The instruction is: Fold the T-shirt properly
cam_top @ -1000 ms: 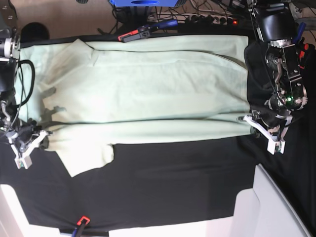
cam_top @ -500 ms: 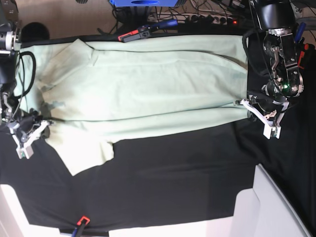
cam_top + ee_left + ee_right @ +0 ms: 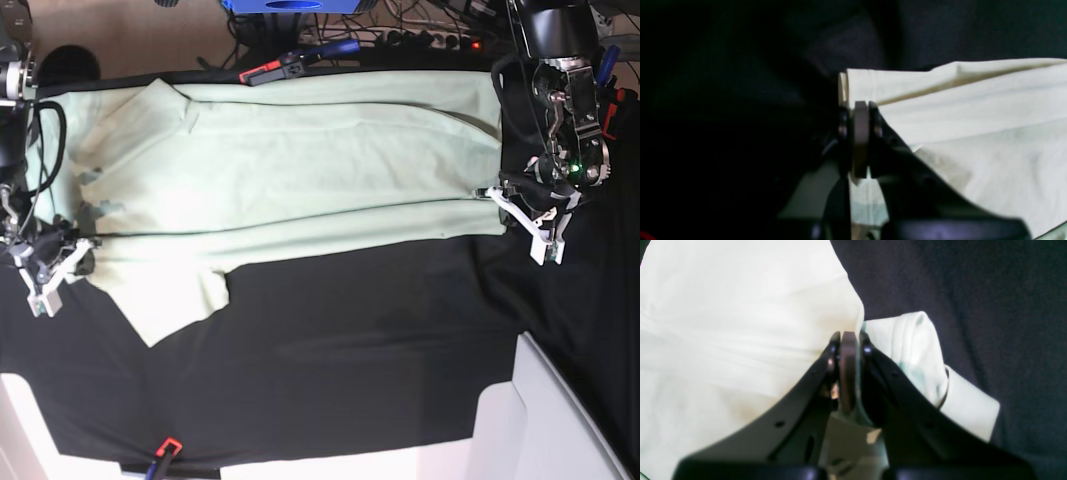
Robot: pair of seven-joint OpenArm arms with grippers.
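The T-shirt (image 3: 290, 180) lies spread on the black-draped bench (image 3: 350, 370), its long axis running from one arm to the other. Each pincer, left (image 3: 528, 222) and right (image 3: 55, 265), is clamped on an end of the near long edge (neither arm is nearer), so the fold should go across, toward the far edge.

The pale mint-green T-shirt (image 3: 290, 170) lies spread lengthwise, its near long edge folded over, 1 sleeve sticking out.

Soft cloth on matt cloth
The T-shirt (image 3: 300, 170) is smooth, matt cotton; the black cloth (image 3: 350, 360) beneath looks matt.
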